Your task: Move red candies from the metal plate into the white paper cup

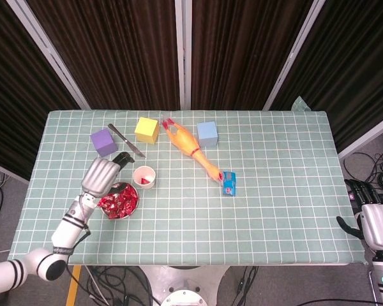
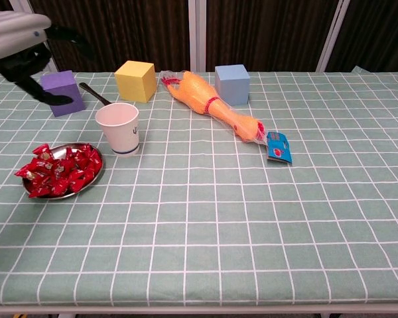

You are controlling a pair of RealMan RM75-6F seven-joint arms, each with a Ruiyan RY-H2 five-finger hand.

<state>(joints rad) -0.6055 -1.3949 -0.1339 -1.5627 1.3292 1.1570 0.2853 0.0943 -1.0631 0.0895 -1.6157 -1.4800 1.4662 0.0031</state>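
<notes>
Head view: left robot hand (image 1: 102, 175) hovered empty, fingers apart, above plate (image 1: 133, 203) of candies (image 1: 117, 202), cup (image 1: 144, 177) beside it held one candy, right robot hand (image 1: 378, 224) off the counter (image 1: 274, 191), grip unclear; chest view: left robot hand (image 2: 20, 40) empty above purple cube (image 2: 63, 93), cup (image 2: 119, 128) upright beside plate (image 2: 93, 177).

On the surface (image 1: 281, 191), a paper cup (image 1: 144, 176) is placed just right of a plate (image 1: 129, 205) of candies (image 1: 117, 203). Behind them, three cubes (image 1: 104, 142) are spaced in a row, with a knife (image 1: 126, 139) and a toy chicken (image 1: 191, 150) lying between them.
</notes>
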